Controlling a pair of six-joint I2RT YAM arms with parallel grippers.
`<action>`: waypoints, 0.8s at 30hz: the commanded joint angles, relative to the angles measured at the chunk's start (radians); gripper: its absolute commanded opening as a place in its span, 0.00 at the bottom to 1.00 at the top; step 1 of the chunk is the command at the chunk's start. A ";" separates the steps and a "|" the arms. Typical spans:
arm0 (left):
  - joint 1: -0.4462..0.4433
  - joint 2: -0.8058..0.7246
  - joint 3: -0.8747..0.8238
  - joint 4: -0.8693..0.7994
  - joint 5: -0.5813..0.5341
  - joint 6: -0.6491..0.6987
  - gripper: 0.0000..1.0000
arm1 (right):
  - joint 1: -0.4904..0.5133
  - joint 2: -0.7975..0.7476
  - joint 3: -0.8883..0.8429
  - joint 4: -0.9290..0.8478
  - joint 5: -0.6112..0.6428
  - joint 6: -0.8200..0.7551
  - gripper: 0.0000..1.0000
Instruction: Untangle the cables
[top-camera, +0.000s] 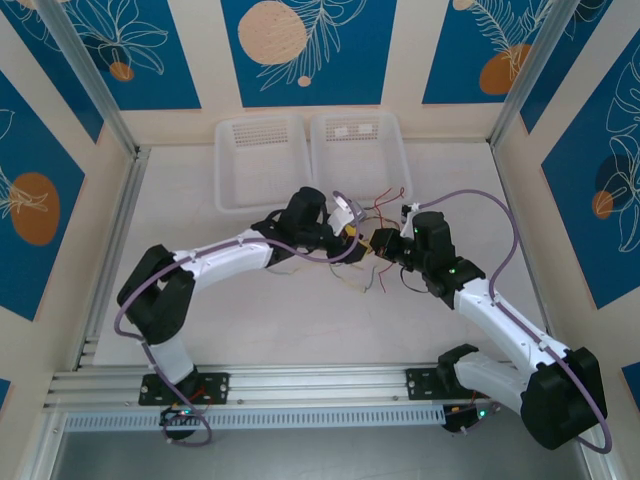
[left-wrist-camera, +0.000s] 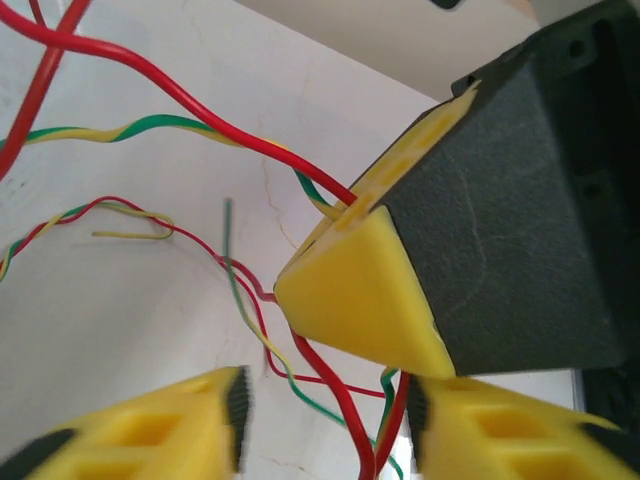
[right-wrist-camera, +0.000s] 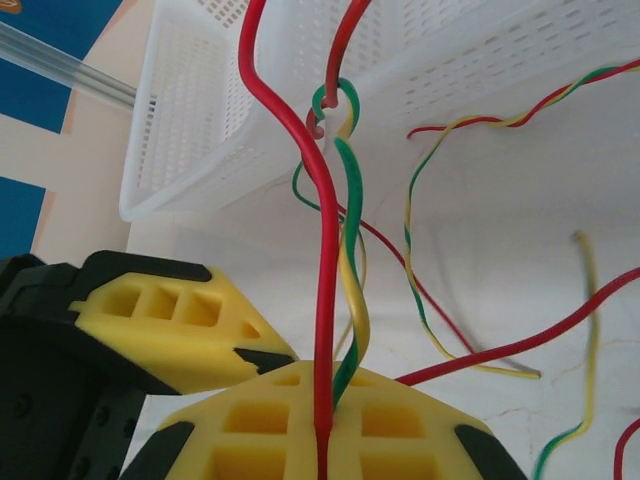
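Where clamped by the right gripper (right-wrist-camera: 320, 385), found cables (right-wrist-camera: 327, 300) running straight toward 12 o'clock in that wrist view, long axis pointing up at the baskets (right-wrist-camera: 180, 140). Counted one red strand and one green-yellow twist entering the seam of its tightly closed jaws. Traced the twist up to a small loop in front of a basket wall. Logged more red and green-yellow strands fanning toward 3 o'clock over the table (right-wrist-camera: 520, 220).

From above, placed the bunch at table centre, between the two gripper tips. Noted thin ends trailing toward 12 and 1 o'clock, near the right basket (top-camera: 403, 170), others toward 6 o'clock.

Saw left gripper (left-wrist-camera: 325, 410) with jaws partly apart, clamping nothing. Spotted red strands dropping through that gap on its 3 o'clock side; cannot tell about contact.

Made out pale patches (top-camera: 347, 131) on the right basket's floor, too small to read.
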 joint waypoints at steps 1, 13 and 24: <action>0.005 0.008 0.026 -0.019 0.032 0.010 0.26 | 0.004 -0.033 -0.008 0.022 0.006 -0.021 0.00; 0.019 -0.204 -0.171 0.120 -0.166 -0.032 0.00 | -0.066 0.018 0.044 -0.200 0.136 0.008 0.17; 0.067 -0.357 -0.316 0.281 -0.263 -0.126 0.00 | -0.105 0.043 0.011 -0.148 0.082 0.005 0.00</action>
